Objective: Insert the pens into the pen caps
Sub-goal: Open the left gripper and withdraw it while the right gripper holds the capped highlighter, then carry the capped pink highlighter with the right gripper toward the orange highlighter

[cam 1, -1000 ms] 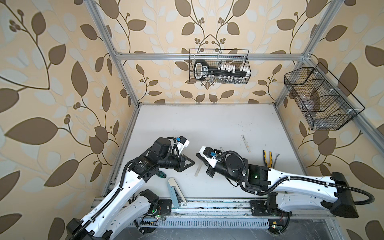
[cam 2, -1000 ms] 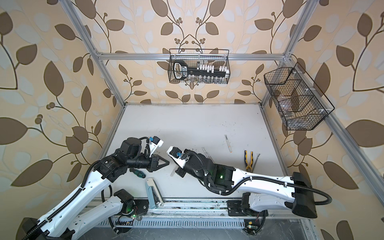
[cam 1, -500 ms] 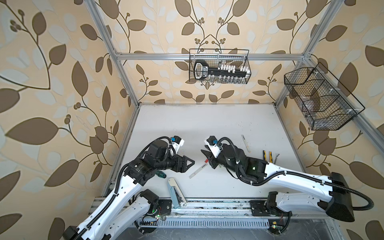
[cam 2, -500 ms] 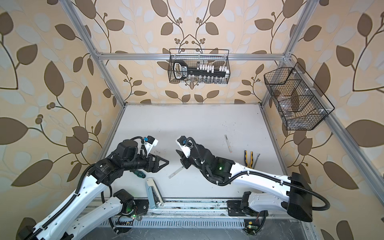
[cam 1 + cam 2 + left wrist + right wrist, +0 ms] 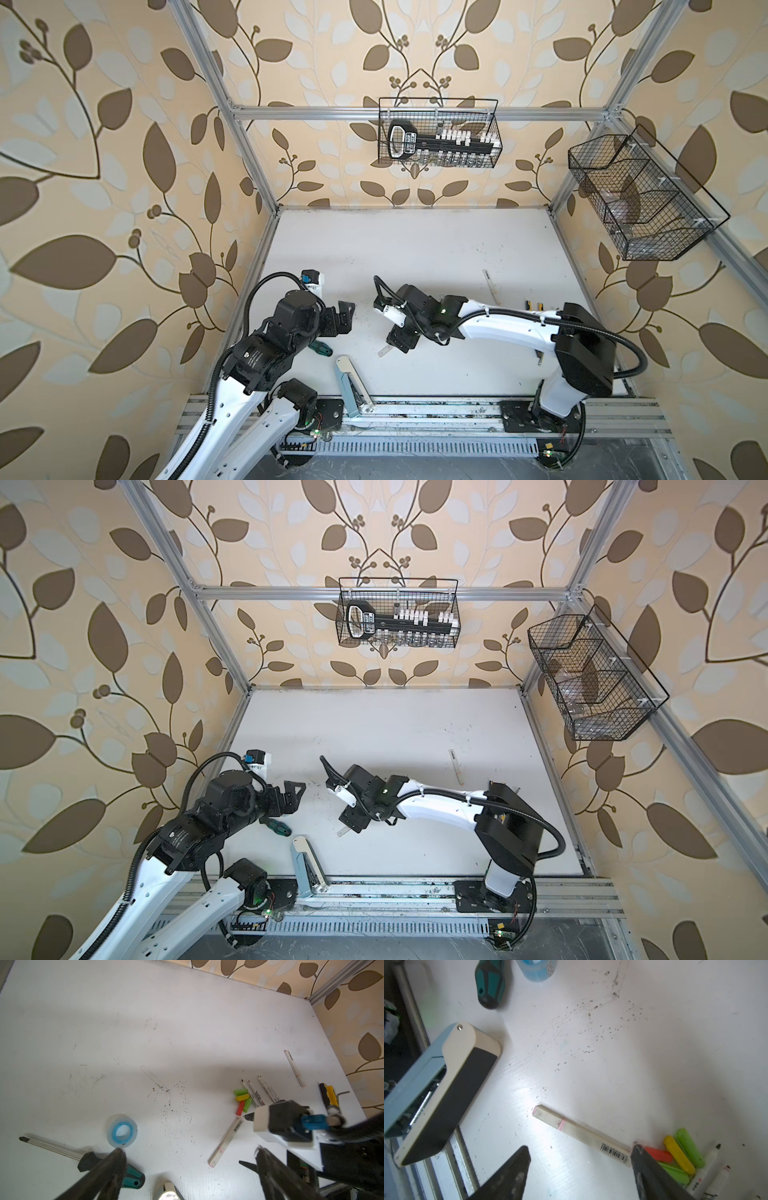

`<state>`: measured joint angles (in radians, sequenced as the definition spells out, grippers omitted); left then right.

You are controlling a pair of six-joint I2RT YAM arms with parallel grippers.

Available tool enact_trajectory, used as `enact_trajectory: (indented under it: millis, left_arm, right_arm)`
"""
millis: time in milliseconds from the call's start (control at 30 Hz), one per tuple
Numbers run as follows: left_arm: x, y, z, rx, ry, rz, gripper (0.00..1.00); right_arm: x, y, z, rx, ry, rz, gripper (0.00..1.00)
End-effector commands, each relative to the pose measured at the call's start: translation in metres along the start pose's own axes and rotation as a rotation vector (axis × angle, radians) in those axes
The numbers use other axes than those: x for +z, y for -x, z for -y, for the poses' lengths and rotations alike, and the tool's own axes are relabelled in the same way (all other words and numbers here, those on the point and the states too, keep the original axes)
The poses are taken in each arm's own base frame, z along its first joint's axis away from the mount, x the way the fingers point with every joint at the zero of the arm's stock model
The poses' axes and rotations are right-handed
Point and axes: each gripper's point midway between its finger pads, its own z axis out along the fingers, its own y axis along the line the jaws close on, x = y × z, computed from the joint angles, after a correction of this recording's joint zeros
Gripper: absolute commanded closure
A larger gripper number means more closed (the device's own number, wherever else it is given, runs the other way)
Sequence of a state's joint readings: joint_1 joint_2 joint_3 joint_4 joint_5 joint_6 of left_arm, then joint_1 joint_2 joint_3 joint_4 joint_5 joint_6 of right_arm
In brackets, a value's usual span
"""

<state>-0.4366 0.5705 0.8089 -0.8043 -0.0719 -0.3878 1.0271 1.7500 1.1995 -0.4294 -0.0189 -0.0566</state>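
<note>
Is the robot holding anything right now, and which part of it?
Nothing is held. The left gripper and right gripper have open, empty fingers; the thick white pen lies on the table.

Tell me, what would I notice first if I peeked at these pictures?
The black left gripper and the black right gripper hang close together over the white table, both open and empty. Close by the right gripper lies a bright little heap of green, yellow and red plastic pen caps, next to slim white marker pens. A pale blue stapler sits at the table's front edge.
</note>
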Motion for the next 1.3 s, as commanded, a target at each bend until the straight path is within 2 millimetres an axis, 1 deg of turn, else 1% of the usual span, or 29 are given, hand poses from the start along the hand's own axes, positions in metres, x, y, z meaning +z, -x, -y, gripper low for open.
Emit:
enact_trajectory:
  millis: [0,133,233,467,600,700,800,900,1067,1167,1200,1267]
  left_arm:
    - [-0.011,0.016,-0.006,-0.028,0.036,0.069,0.01]
    - [-0.016,0.019,-0.009,-0.033,0.049,0.093,0.01]
    - [-0.019,0.02,-0.012,-0.043,0.054,0.113,0.01]
    - [-0.023,0.023,-0.015,-0.054,0.066,0.131,0.01]
    - [-0.022,0.023,-0.016,-0.059,0.068,0.131,0.01]
    - [-0.021,0.023,-0.016,-0.062,0.066,0.131,0.01]
    - [-0.021,0.024,-0.016,-0.065,0.063,0.132,0.01]
    - [-0.02,0.025,-0.017,-0.07,0.062,0.134,0.01]
    - [-0.019,0.028,-0.017,-0.085,0.048,0.137,0.01]
    - [-0.018,0.029,-0.018,-0.094,0.046,0.134,0.01]
    - [-0.017,0.03,-0.018,-0.1,0.044,0.133,0.01]
    - [-0.016,0.031,-0.018,-0.107,0.036,0.133,0.01]
  right_arm:
    - [0.008,-0.024,-0.006,-0.191,0.056,-0.167,0.21]
    - [0.021,-0.033,-0.008,-0.288,0.1,-0.265,0.21]
    - [0.028,-0.037,-0.003,-0.33,0.095,-0.299,0.21]
    - [0.047,-0.054,0.008,-0.365,0.099,-0.404,0.26]
    - [0.052,-0.06,0.011,-0.366,0.099,-0.434,0.3]
    - [0.053,-0.064,0.008,-0.365,0.115,-0.443,0.4]
    - [0.052,-0.068,0.003,-0.369,0.121,-0.458,0.59]
    - [0.051,-0.07,-0.008,-0.377,0.127,-0.465,0.71]
    - [0.051,-0.073,-0.027,-0.335,0.151,-0.442,0.81]
    - [0.044,-0.063,-0.037,-0.274,0.173,-0.358,0.84]
    - [0.042,-0.06,-0.038,-0.249,0.175,-0.321,0.84]
    - [0.035,-0.051,-0.033,-0.185,0.167,-0.243,0.86]
